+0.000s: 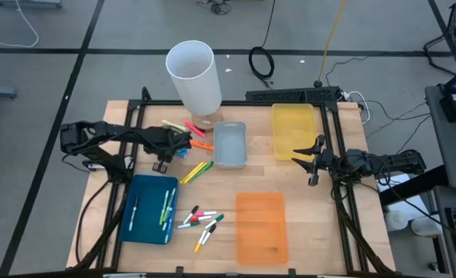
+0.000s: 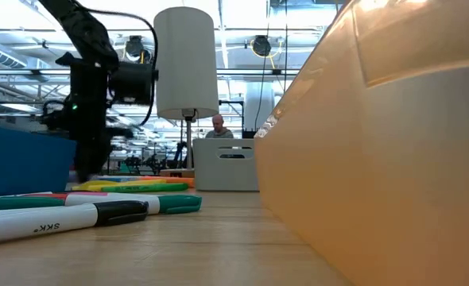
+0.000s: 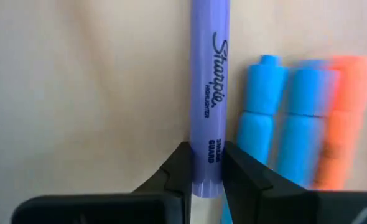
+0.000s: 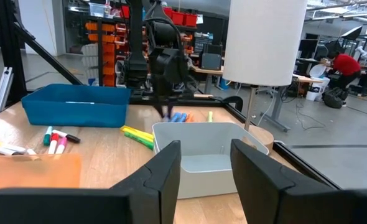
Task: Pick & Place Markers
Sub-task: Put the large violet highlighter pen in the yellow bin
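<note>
My left gripper (image 3: 205,163) clamps a purple marker (image 3: 208,93) reading "Sharpie Highlighter"; bare table (image 3: 78,93) at 9 o'clock, 2 blue markers (image 3: 280,118) at 3 o'clock. My right gripper (image 4: 205,163) hangs apart.

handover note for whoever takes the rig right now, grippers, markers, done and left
Left gripper: fingers closed on a purple highlighter, moving it, beside blue highlighters and an orange one.
Right gripper: open, empty, waiting by the yellow tray.
Done: a few markers lie in the blue tray.
Left: yellow and green markers near the grey tray, a loose white-bodied cluster in front, more by the white cylinder. Grey, yellow and orange tray look empty.
</note>
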